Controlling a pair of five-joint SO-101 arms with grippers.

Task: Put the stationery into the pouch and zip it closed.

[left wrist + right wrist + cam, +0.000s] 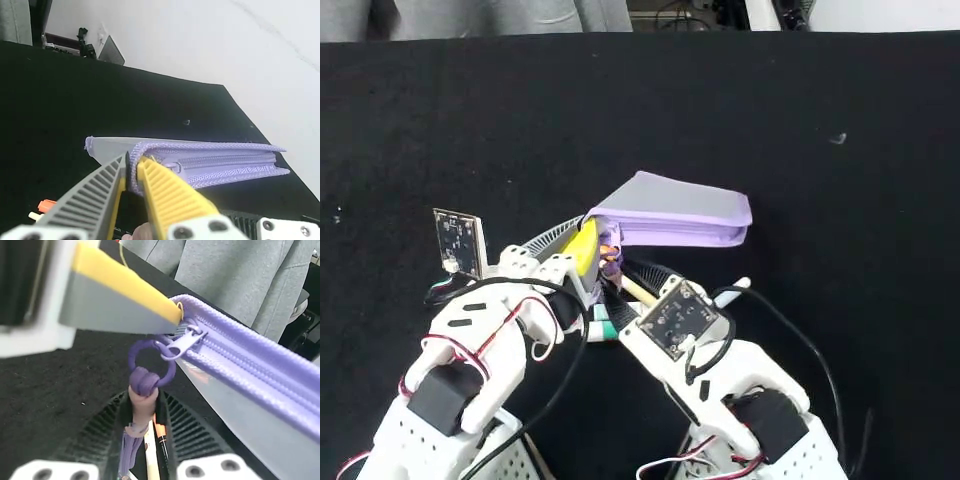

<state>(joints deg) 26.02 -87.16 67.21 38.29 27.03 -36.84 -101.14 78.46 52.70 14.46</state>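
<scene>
1. My left claw [131,162] is clamped shut on the near corner of the purple pouch [220,165]. The pouch lies mid-table, and its long axis runs from that corner off to my right.
2. My right claw [144,399] is pinched narrow on the purple cord [142,379] looped through the zip slider [186,336]. The slider sits at the held corner, just beside my left claw's yellow finger.
3. I judge that any pull on the zip must travel along the pouch's length, away from my left claw, which anchors the end.
4. The pens [638,292] lie on the table beneath both claws, outside the pouch.
5. The surface is black cloth [820,120], and a white wall [200,40] stands beyond the table.
</scene>
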